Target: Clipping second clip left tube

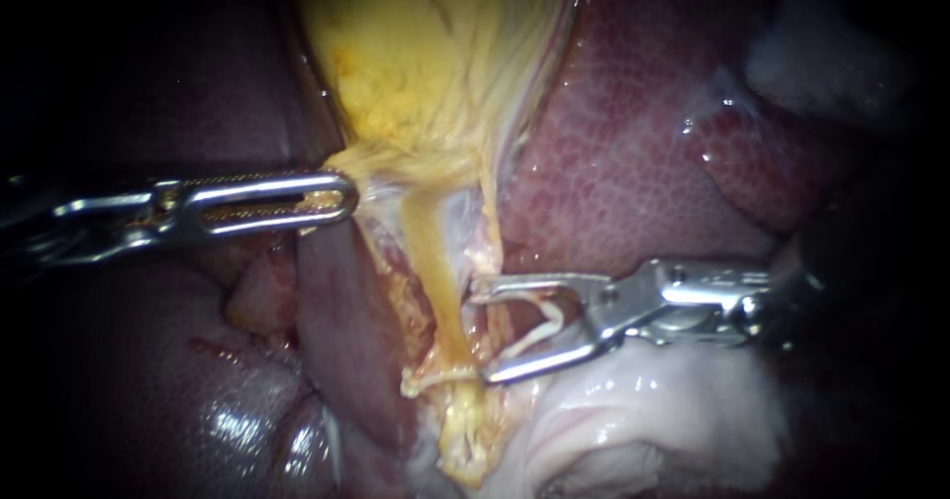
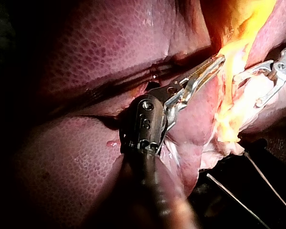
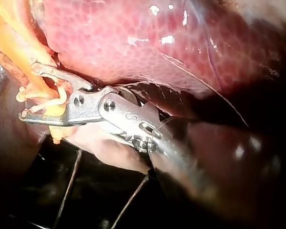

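Note:
The yellow gallbladder [image 1: 426,53] hangs down between lobes of the liver [image 1: 633,162]. My left instrument [image 1: 348,197] comes in level from the left, its slotted jaws shut on the gallbladder's lower yellow edge; the left wrist view shows the left instrument [image 2: 219,59] biting the same tissue. A thin yellow tube [image 1: 435,261] runs down from there. A pale clip [image 1: 435,378] crosses the tube low down. My right instrument [image 1: 480,331] has its jaws open, a white clip [image 1: 539,321] seated inside, their tips just right of the tube. In the right wrist view the right instrument [image 3: 28,91] straddles the tube [image 3: 40,88].
Pale whitish tissue [image 1: 673,410] bulges under the right instrument's shaft. A dark red lobe [image 1: 341,321] lies left of the tube. Thin threads [image 3: 71,181] cross a dark surface below the tissue. My right instrument [image 2: 250,89] also shows beyond the left one's jaws.

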Controlling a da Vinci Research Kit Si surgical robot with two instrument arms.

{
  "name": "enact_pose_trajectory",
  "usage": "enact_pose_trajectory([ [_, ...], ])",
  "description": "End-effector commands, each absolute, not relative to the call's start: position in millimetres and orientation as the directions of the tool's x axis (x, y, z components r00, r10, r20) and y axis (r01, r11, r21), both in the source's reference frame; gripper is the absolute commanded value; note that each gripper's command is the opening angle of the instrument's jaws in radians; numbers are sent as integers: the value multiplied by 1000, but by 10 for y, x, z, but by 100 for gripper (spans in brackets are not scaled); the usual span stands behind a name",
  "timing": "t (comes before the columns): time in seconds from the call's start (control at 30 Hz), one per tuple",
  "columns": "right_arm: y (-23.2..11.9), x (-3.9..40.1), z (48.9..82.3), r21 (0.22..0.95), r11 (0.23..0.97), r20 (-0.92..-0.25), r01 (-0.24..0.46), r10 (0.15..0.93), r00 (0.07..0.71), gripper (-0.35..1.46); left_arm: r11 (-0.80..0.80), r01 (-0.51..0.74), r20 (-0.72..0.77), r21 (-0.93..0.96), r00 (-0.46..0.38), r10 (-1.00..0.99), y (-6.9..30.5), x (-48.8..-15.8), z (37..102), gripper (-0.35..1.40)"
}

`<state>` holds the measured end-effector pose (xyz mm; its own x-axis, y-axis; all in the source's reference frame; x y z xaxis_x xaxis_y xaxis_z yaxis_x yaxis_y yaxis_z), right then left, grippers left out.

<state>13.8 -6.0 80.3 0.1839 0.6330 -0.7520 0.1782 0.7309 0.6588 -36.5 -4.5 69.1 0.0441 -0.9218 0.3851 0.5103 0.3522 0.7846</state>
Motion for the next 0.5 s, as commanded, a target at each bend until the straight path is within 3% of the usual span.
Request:
enact_pose_trajectory([
  [0.03,-59,137,810,664,727,-747,175,637,190,60,352,511,386,784,44,-922,-46,-365,690,-35],
  [0.2,-52,135,826,668,724,-744,172,640,194,60,352,511,385,784,43,-922,-47,-365,687,-35],
  [0.5,-57,158,825,688,702,-725,182,659,202,60,351,513,385,784,42,-922,-47,-368,686,-35],
])
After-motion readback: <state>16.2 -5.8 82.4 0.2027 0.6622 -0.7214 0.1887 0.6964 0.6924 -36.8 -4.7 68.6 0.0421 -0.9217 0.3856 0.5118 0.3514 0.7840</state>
